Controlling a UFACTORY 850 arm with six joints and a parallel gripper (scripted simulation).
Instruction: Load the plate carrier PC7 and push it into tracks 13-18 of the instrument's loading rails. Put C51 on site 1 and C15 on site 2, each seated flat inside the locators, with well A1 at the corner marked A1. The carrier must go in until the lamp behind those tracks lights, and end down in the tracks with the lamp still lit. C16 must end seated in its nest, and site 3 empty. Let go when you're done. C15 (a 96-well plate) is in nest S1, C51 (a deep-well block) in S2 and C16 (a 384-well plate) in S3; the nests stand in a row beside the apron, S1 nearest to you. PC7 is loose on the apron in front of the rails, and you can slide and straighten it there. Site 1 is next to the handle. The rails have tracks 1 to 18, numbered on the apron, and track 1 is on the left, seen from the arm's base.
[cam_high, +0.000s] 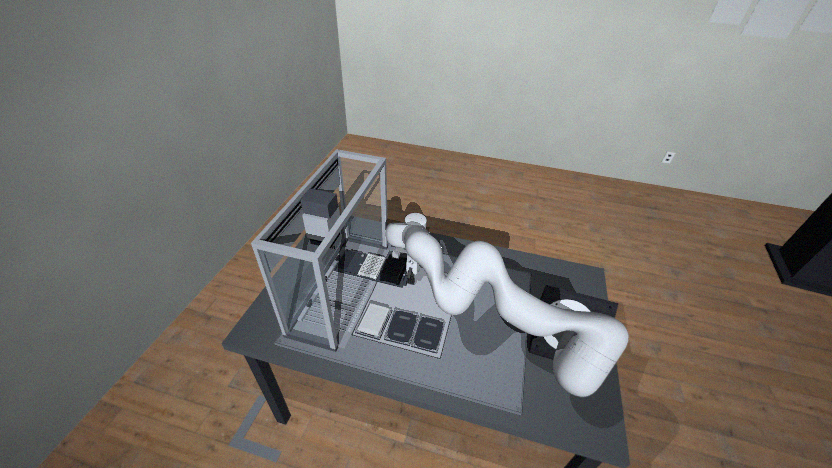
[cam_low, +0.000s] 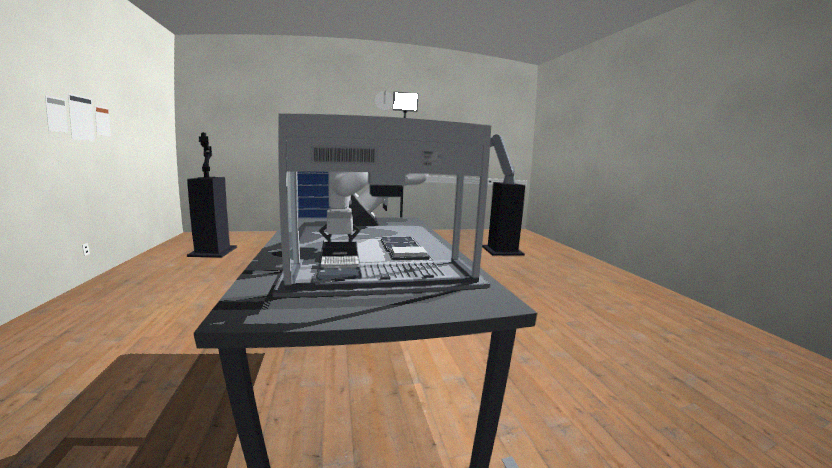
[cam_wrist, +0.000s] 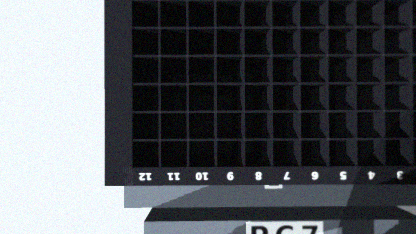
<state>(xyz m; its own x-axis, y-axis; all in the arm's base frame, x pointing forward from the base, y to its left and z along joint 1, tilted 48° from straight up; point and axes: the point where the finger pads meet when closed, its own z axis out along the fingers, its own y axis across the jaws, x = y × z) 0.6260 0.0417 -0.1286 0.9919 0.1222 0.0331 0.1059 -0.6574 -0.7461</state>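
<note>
The carrier PC7 lies at the far end of the apron, and its front end reaches under the instrument frame. The black deep-well block C51 sits on the site next to the handle. It fills the wrist view with column numbers 12 to 3 along its edge, above the PC7 label. The pale 96-well plate C15 sits on the site beyond it. My gripper stands behind C51, down at the handle end of the carrier. The fingers are out of the wrist view.
The white 384-well plate C16 sits in the nest closest to the rails. The two dark nests beside it are empty. The loading rails run under the frame. A grey head hangs inside the frame.
</note>
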